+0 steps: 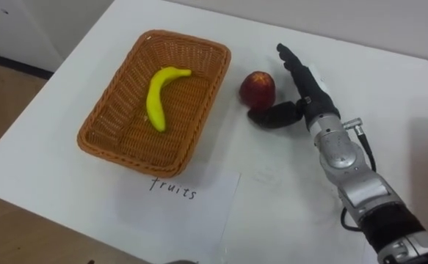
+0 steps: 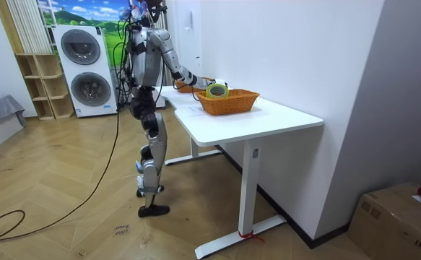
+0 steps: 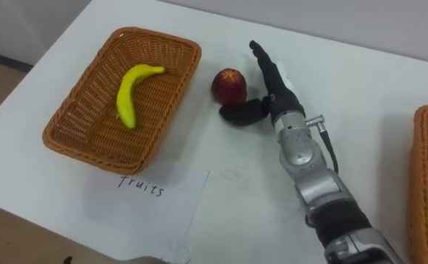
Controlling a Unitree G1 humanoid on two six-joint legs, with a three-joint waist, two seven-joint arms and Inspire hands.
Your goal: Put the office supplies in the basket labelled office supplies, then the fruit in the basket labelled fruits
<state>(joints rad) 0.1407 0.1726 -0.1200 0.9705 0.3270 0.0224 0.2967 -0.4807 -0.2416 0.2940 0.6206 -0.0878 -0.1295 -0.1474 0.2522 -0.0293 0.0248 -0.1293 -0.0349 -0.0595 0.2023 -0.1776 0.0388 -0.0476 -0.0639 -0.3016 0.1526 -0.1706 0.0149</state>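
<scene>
The apple (image 1: pixel 258 88) sits on the table (image 1: pixel 287 198), just right of the fruit basket (image 1: pixel 100 143) that holds a banana (image 1: pixel 158 95). The right hand (image 1: pixel 307 94) is beside it, fingers straight, grasping nothing. It should wrap the apple squarely before lifting.

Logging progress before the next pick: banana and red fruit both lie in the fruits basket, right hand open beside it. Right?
Not quite: only the banana lies in the basket. The red fruit sits on the table just outside it, next to the open right hand, as the left eye view shows.
</scene>
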